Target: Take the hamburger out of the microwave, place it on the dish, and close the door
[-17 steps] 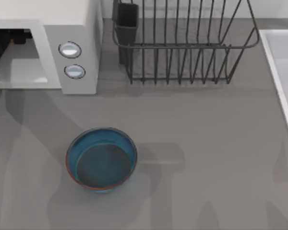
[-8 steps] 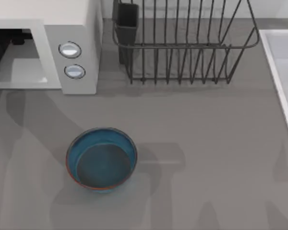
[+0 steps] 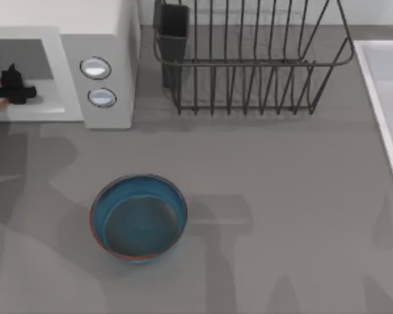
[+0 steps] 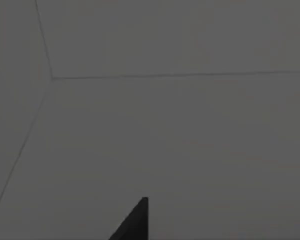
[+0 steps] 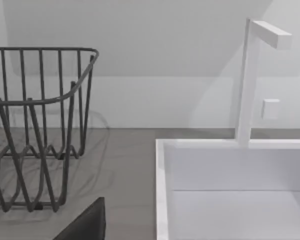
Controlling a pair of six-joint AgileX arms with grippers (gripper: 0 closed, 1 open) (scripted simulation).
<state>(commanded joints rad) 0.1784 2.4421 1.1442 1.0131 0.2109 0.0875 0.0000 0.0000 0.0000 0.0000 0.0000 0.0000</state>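
The left pincer (image 3: 13, 88), black, sits in the grey cavity mouth of the white boxy microwave (image 3: 101, 59) at the top view's left edge; how far it is open, or whether it holds anything, I cannot tell. The hamburger cannot be made out, so it is presumably deeper in the cavity or hidden by the pincer. The round deep-blue dish (image 3: 139, 217) with its orange-brown rim stands empty on the grey worktop (image 3: 281, 196), near and in front of the microwave, on the left arm's side. The black wire rack (image 3: 249, 59) holds only a dark cup.

My left claw (image 3: 13, 91) reaches in low at the table's far left edge.
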